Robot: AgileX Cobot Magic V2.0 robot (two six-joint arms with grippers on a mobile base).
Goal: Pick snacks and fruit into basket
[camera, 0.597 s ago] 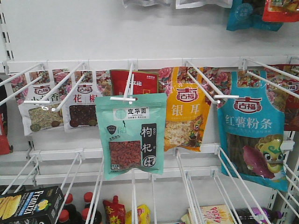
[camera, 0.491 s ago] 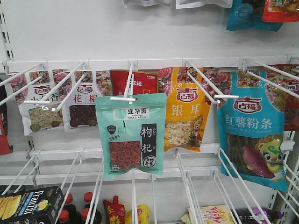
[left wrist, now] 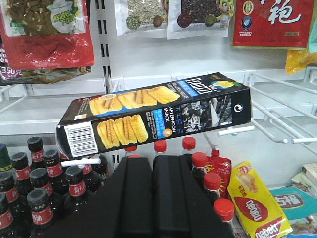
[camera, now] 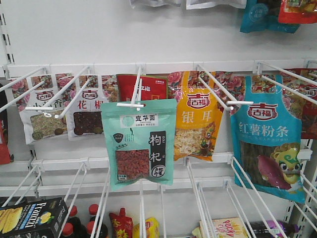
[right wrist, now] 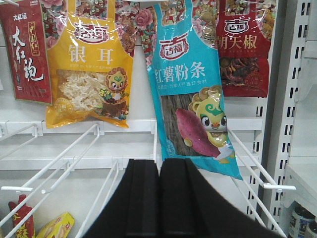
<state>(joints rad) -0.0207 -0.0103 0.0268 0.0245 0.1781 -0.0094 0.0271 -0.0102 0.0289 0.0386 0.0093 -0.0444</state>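
Mint-green snacks pouch (camera: 141, 144) hangs at the front end of its peg hook (camera: 134, 91), mid-rack, just left of the yellow pouch (camera: 198, 116); left fingers (left wrist: 134, 188) and right fingers (right wrist: 143, 193) are both pressed together, holding nothing. I'd open wide, pinch the pouch up near its header, then slide it straight out along the hook, no yanking down; fruit and basket aren't in sight.

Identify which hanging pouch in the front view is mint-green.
The goji berry pouch at centre, with a red-berry window and black strip; the orange pouch and blue pouch hang to its right.
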